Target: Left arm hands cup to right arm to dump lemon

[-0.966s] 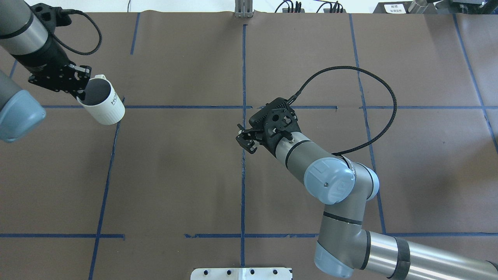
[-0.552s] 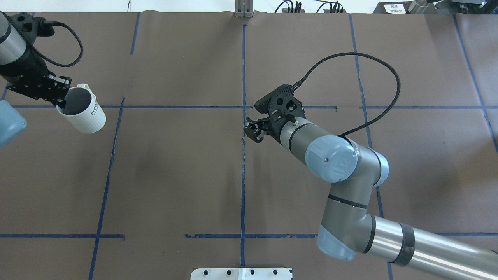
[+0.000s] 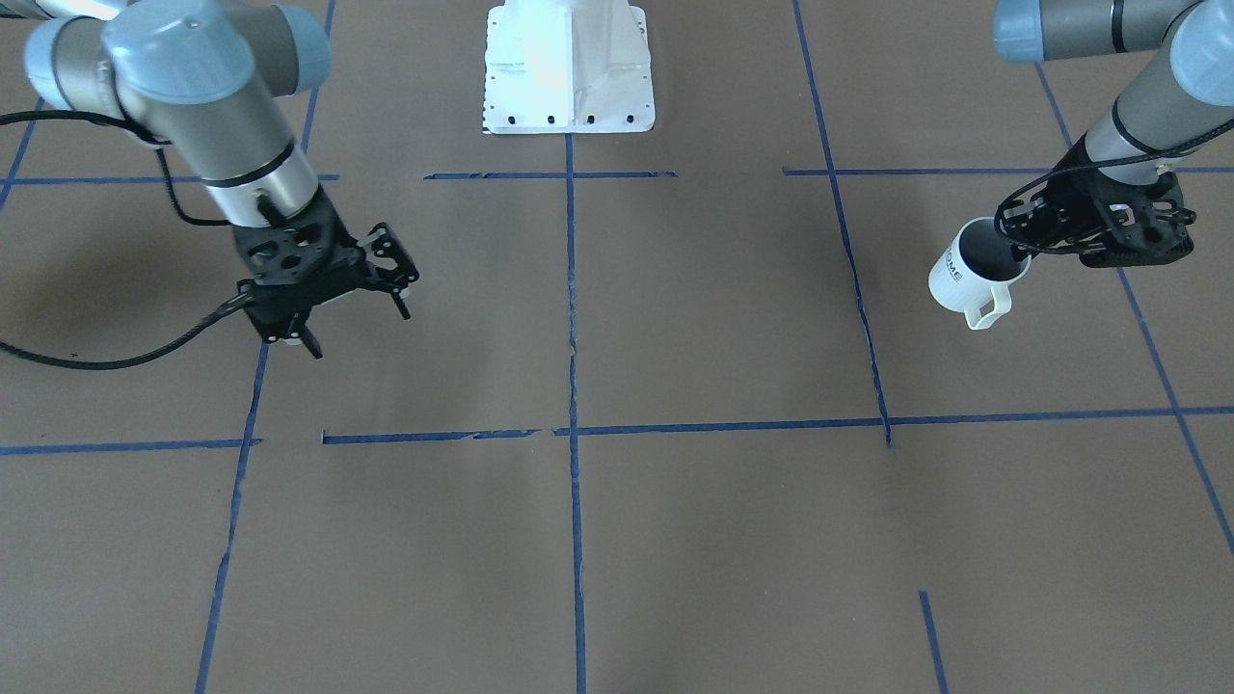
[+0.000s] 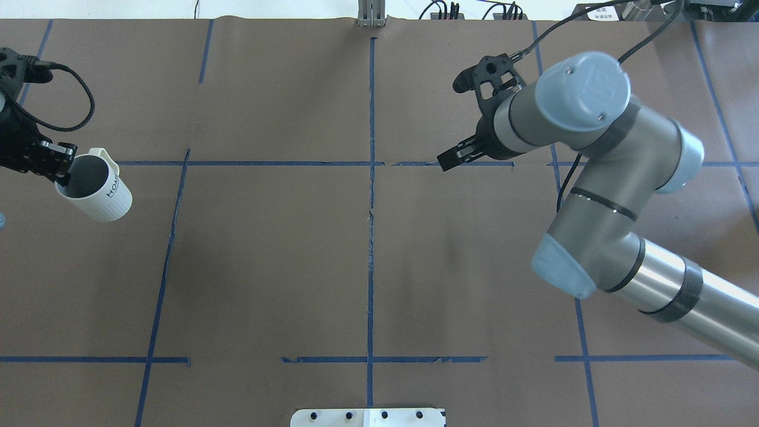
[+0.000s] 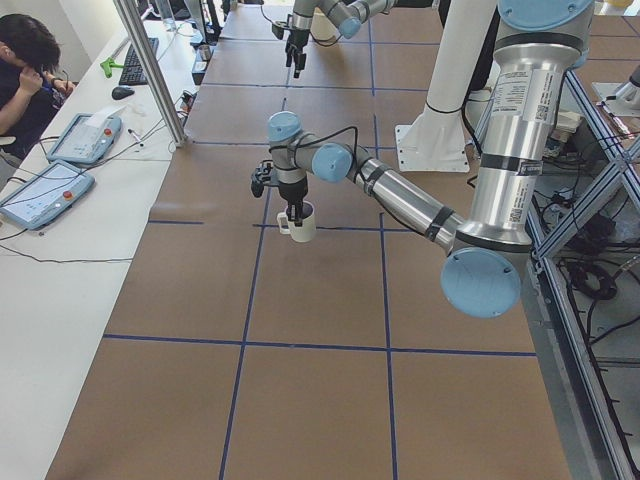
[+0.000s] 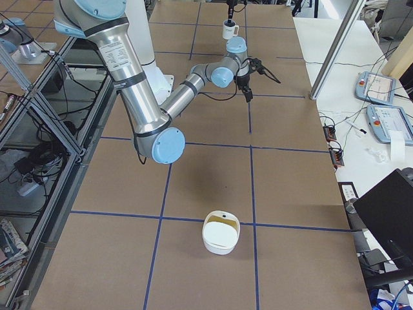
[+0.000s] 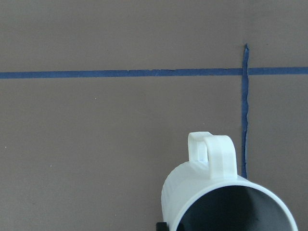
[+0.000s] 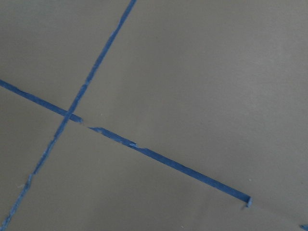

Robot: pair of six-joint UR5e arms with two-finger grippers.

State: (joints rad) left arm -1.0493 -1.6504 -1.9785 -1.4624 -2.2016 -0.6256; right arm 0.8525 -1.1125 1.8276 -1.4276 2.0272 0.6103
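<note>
Cup (image 4: pixel 98 193) is in the grip of the left claw (image 4: pixel 61 171), which is clenched on its rim. One finger dips into the dark mouth, the other sits outside the wall! The mug hangs tilted, its mouth leaning back toward the claw. "HOME" shows on its ribbed side, and its loop handle points away from the robot. The wrist view looks straight down past that handle into a grey, shadowed inside. What lies in there, I cannot tell.

The cup sits far over on the left half of the desk (image 4: pixel 267 267), just beside a line of blue tape (image 4: pixel 370 237). Behind the claw, the left arm (image 3: pixel 1138 125) climbs away toward the desk's edge, a thin cable looping at its wrist.

Across the desk, well apart, the right claw (image 3: pixel 359 333) is released, jaws spread wide, pointing down at the brown surface. The right arm (image 4: pixel 593 148) folds back over the right half.

Further out, a white bowl (image 6: pixel 221 234) rests on the desk near the right end. A person (image 5: pixel 25 60) sits at the side table beyond the long edge across from the robot.
</note>
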